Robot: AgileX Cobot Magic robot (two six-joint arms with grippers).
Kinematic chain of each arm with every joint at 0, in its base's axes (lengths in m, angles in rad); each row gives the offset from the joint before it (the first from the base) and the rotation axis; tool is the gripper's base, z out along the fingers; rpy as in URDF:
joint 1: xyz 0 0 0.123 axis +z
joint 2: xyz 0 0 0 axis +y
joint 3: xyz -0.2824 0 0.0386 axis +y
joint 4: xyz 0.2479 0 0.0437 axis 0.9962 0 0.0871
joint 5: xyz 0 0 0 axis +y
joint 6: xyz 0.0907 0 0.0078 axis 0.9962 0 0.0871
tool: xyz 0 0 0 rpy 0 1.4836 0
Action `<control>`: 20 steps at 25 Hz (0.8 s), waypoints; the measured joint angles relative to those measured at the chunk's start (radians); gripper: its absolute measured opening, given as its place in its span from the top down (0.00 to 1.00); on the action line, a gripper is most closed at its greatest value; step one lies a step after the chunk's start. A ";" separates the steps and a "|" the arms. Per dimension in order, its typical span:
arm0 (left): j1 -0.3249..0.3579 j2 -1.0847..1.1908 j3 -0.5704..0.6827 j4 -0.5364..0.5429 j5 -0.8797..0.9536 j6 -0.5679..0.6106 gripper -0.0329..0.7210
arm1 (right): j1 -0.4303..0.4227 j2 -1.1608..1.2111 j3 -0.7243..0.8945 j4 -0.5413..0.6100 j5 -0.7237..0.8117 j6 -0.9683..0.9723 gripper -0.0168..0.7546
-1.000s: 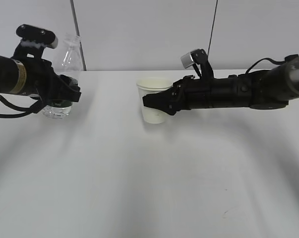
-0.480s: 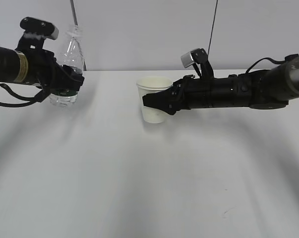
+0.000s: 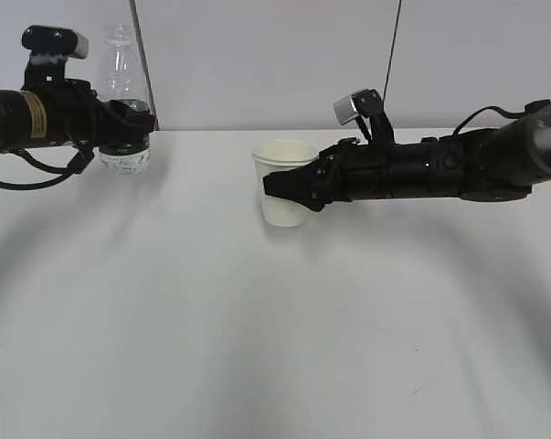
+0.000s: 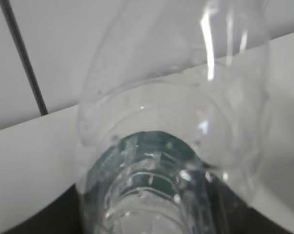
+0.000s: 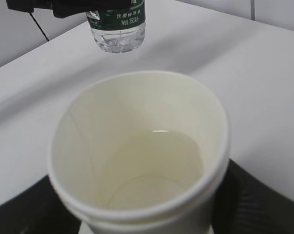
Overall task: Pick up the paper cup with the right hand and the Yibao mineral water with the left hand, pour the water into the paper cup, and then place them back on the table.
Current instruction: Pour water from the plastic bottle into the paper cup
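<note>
On the table (image 3: 257, 347), a plain white top, the two arms reach in from opposite sides with a wide bare stretch in front of them. The right hand (image 3: 298, 190) lies nearly level, jaws clamped around the paper cup (image 3: 282, 183) at mid-height; the cup is upright near the table's middle, and whether its base touches the surface cannot be told. The left hand (image 3: 133, 123) is at the far left, also nearly level, closed around the lower body of the Yibao mineral water (image 3: 121, 101), which is held upright and clear of the table — well apart from the cup.

Contents:
- Paper cup (image 5: 137, 156) — from the right wrist view, a shallow pool of clear liquid covers the bottom, with a curved bright edge on its surface; walls above it are cream-white and look dry.
- Bottle (image 5: 117, 27) — dark green label band with white print, ribbed clear base below it; a little water shows at the very bottom.
- From the left wrist view, the bottle (image 4: 171, 146) fills the frame: upper body clear and looks empty, green showing through the lower part.
</note>
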 joint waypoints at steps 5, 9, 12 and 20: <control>0.033 0.039 0.000 -0.032 -0.144 0.045 0.51 | 0.000 0.000 0.000 0.011 0.000 0.000 0.29; 0.039 0.072 0.000 -0.056 -0.219 0.103 0.51 | 0.000 -0.001 0.000 0.017 0.000 0.000 0.29; 0.040 0.096 0.000 -0.063 -0.265 0.138 0.51 | 0.000 -0.001 0.000 0.017 0.000 0.000 0.29; 0.041 0.139 0.004 -0.114 -0.359 0.268 0.51 | 0.000 -0.001 0.000 0.019 0.015 -0.002 0.29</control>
